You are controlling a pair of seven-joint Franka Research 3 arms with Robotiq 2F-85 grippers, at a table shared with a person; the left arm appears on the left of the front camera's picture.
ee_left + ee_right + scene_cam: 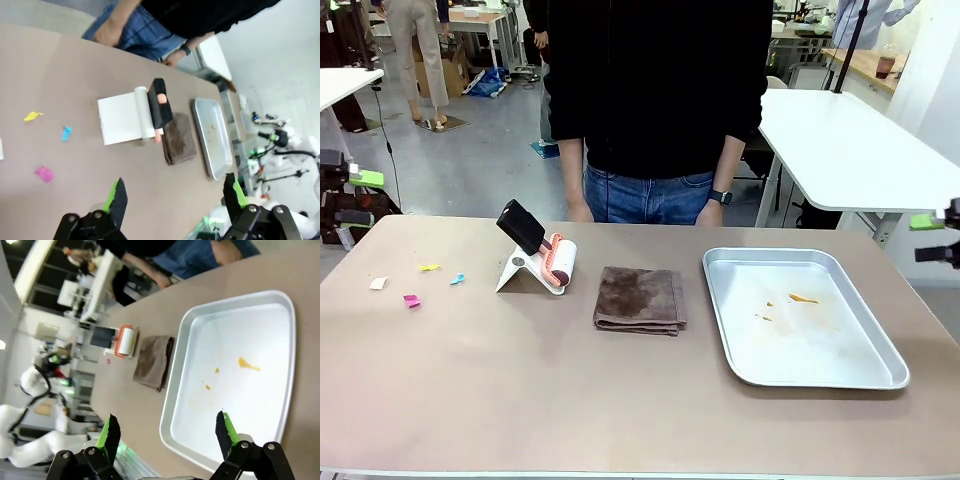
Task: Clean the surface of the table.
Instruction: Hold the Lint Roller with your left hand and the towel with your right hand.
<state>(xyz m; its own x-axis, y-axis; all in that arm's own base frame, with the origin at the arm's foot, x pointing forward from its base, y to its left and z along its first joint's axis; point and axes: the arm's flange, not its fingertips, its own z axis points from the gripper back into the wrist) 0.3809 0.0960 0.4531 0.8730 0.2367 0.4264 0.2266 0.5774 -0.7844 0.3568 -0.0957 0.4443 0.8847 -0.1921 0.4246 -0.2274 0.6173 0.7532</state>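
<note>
The taupe-brown table (520,400) spans the front view, with small scraps on its left part: a white one (379,283), a yellow one (429,267), a blue one (457,279) and a pink one (411,300). A folded brown cloth (640,298) lies at the centre. A lint roller (545,255) with a black handle rests on a white stand. My left gripper (174,197) hovers open above the table (60,75), nothing between its fingers. My right gripper (166,431) hangs open to the right of the silver tray (175,410).
The silver tray (880,372) on the right holds orange crumbs (803,298). A person in a black top stands at the far edge, hands down behind the table. White tables (860,140) stand behind. Bare tabletop runs along the near side.
</note>
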